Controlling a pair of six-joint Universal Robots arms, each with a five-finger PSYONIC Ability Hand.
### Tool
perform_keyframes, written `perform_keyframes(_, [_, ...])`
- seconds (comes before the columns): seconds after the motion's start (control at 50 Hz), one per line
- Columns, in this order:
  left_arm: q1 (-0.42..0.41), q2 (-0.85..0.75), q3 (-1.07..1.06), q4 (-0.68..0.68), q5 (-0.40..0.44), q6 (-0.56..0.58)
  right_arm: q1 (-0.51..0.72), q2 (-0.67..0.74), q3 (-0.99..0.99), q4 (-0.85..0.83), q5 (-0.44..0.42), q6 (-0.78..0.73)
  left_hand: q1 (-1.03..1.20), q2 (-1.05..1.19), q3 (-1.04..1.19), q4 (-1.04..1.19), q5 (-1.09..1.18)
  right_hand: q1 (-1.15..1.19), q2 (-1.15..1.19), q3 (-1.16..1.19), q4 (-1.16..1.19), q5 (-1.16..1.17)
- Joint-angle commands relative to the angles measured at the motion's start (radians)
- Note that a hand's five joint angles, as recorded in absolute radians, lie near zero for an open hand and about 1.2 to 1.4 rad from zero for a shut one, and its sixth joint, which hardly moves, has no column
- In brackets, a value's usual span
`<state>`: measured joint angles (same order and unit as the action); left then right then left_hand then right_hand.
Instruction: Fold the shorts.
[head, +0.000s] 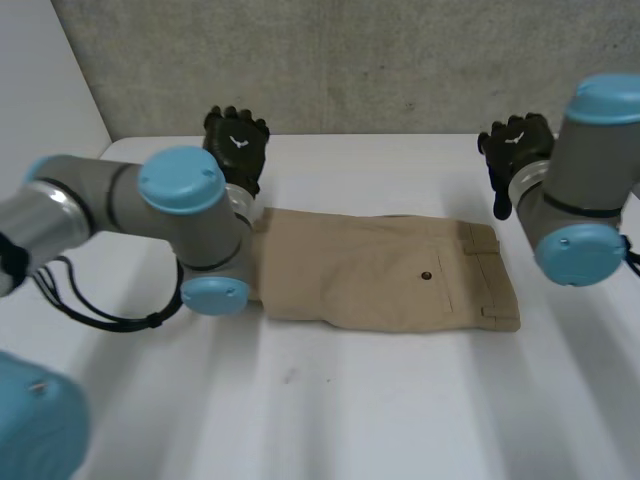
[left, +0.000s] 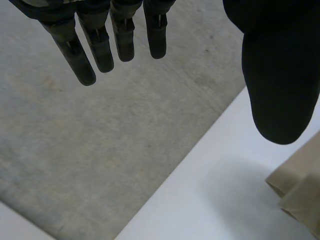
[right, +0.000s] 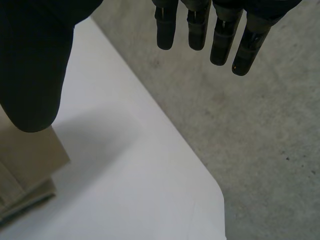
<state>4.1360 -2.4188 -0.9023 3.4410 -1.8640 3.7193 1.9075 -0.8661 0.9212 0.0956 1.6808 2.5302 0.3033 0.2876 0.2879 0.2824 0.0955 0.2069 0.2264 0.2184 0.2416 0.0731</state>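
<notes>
1. One white table (head: 330, 400) fills the lower half of the head view, smooth, matt and flat
2. Two arms of grey tube with rounded light-blue caps reach over it: the left arm (head: 150, 205) from the left edge of the frame, the right arm (head: 585, 180) at the right edge
3. Tan shorts (head: 390, 270) lie flat on the table at the centre of the frame, as a long, soft-edged rectangle of woven cloth; the waistband (head: 485, 270) with its belt loops is the right end, and the left end runs under the left arm
4. Near the waistband a stitched pocket (head: 450, 275) lies flat, with a small, round, dark button (head: 427, 276) beside it
5. Left hand (head: 237, 143), black, sits upper left of centre, just past the shorts' far left corner; its wrist view shows the fingers (left: 100, 45) straight and slightly spread, the broad thumb (left: 280, 75) well apart, nothing held, and a corner of the cloth near the thumb tip
6. Right hand (head: 515, 150), black, sits at the upper right, past the waistband end, its fingers (right: 220, 35) straight, its thumb (right: 35, 65) apart, holding nothing, with layered cloth edges beside the thumb
7. Farthest back, across the top of the frame, stands a rough, speckled grey concrete wall (head: 350, 60)
</notes>
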Motion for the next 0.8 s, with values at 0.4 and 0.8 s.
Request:
perform_keyframes(0.4, [0.006, 0.596, -0.814, -0.008, 0.106, -0.513, -0.148, -0.406, 0.841, -0.181, -0.274, 0.074, -0.031, -0.015, -0.016, -0.010, 0.002, 0.248, 0.228, 0.236, 0.213, 0.207])
perform_keyframes(0.8, [0.027, 0.561, -0.842, -0.006, 0.103, -0.513, -0.220, -0.200, 0.798, -0.341, -0.377, 0.203, -0.040, -0.024, -0.024, -0.019, -0.007, 1.189, 1.170, 1.178, 1.155, 1.149])
